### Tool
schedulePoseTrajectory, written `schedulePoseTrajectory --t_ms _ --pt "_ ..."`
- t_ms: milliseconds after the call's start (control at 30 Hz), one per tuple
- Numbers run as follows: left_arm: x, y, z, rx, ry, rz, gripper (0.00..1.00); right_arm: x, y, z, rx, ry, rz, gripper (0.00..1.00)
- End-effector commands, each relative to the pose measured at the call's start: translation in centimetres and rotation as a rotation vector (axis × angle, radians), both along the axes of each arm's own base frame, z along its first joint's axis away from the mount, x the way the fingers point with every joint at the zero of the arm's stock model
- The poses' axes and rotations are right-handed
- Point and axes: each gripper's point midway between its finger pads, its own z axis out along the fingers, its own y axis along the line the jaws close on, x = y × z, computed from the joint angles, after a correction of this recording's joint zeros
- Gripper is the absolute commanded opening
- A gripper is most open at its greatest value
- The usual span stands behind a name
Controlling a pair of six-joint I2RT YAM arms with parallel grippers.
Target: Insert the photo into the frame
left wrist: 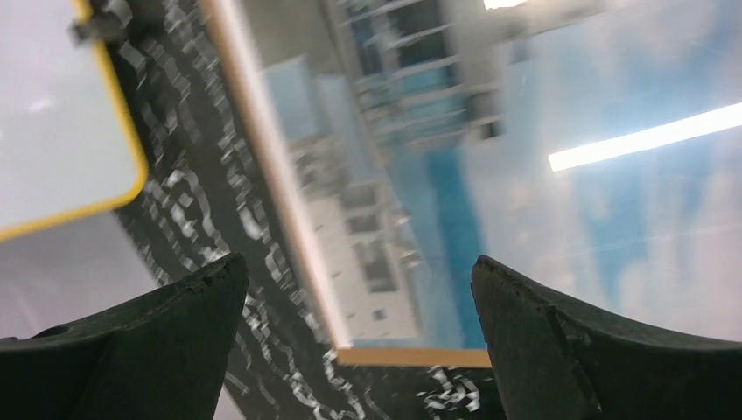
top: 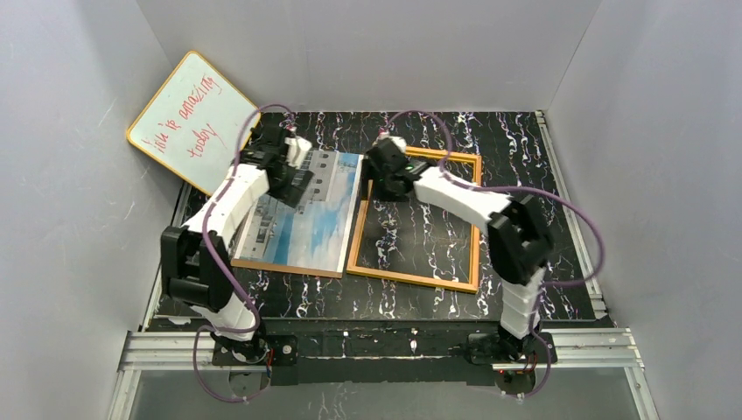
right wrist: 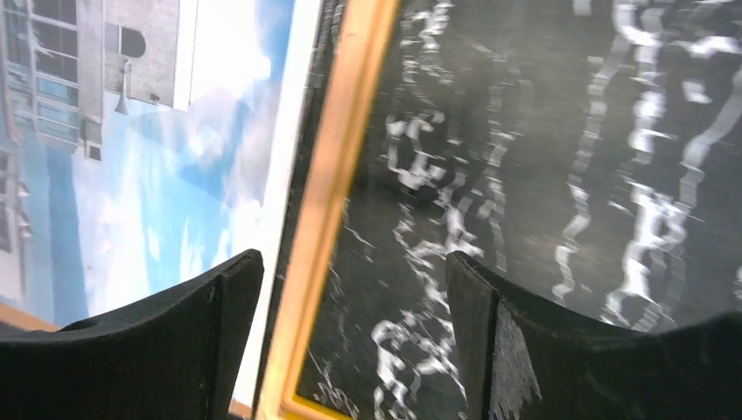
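Black marbled tabletop [top: 516, 149], grey walls [top: 367, 52]; photo [top: 302, 219] beside frame [top: 411, 279].

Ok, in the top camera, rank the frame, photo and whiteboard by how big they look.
1. frame, slightly largest.
2. photo, close behind, partly under the left arm.
3. whiteboard, smallest, though farther back.

Photo [top: 306, 223] flat on table [top: 525, 149], just left of frame [top: 411, 278]; whiteboard [top: 188, 114] behind photo, far left
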Motion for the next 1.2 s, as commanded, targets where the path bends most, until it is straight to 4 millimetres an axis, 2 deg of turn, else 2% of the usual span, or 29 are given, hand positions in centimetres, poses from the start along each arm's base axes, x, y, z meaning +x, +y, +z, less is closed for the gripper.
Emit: schedulePoseTrajectory --t_ms 0,100,200,367,500,700,800,900,1000,1167 --pt "-3.2 6.7 -0.1 0.077 0.069 0.054 0.98 0.3 4.7 -2.3 -0.028 0.023 0.056 0.84" --pt "-4.3 10.7 -0.5 0.179 0.052 0.088 0.98 0.6 6.1 -4.2 -0.097 0.027 0.071 0.81" --pt "-5.1 12.9 0.0 0.228 0.032 0.096 0.98 0.7 6.4 -5.9 -0.149 0.039 0.071 0.78" --pt "-5.8 15.9 -0.3 0.247 0.034 0.150 0.98 -0.1 5.3 -8.4 -0.192 0.064 0.062 0.63" --pt "-5.4 17.2 -0.7 0.287 0.004 0.182 0.98 -1.1 3.4 -9.9 -0.237 0.073 0.050 0.49" --pt "-3.9 17.4 -1.8 0.279 -0.035 0.217 0.98 -1.8 -0.9 -10.1 -0.247 0.079 -0.002 0.44" --pt "-3.3 16.9 -2.5 0.245 -0.044 0.227 0.98 -1.7 -2.1 -9.8 -0.220 0.088 -0.026 0.44" --pt "-2.8 16.0 -3.6 0.232 -0.041 0.217 0.98 -1.5 -1.7 -9.3 -0.191 0.090 -0.018 0.46" --pt "-2.5 14.7 -4.7 0.233 -0.030 0.192 0.98 -1.2 -0.3 -8.5 -0.148 0.097 0.011 0.58" --pt "-2.5 12.0 -7.0 0.220 0.017 0.125 0.98 0.2 2.1 -4.3 -0.067 0.055 0.053 0.75"
